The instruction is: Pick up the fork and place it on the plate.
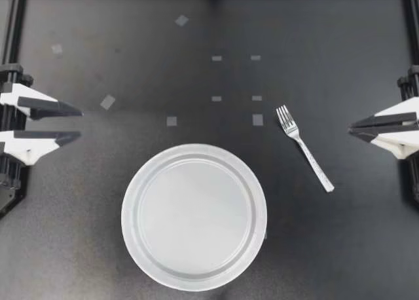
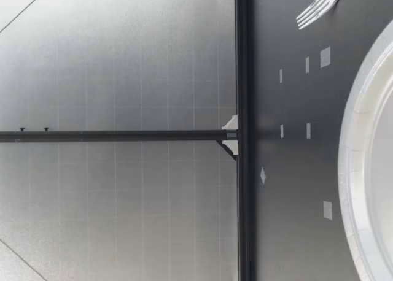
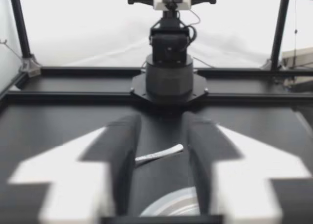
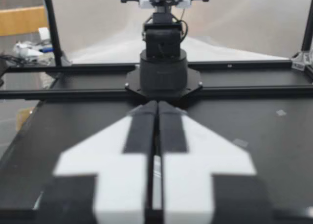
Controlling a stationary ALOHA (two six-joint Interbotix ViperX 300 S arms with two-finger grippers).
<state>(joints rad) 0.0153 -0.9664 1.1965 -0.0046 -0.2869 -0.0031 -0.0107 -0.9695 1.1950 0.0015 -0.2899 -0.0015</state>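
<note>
The fork is laid near the plate, open table being left toward the pressed-together right gripper; the left gripper is slightly open.

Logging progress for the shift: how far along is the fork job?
Nothing looks done yet: the fork lies on the table beside the empty plate. Nothing in hand: my left gripper is open, my right gripper shut, both at the table's sides. Remaining: grasping and placing the fork.
</note>
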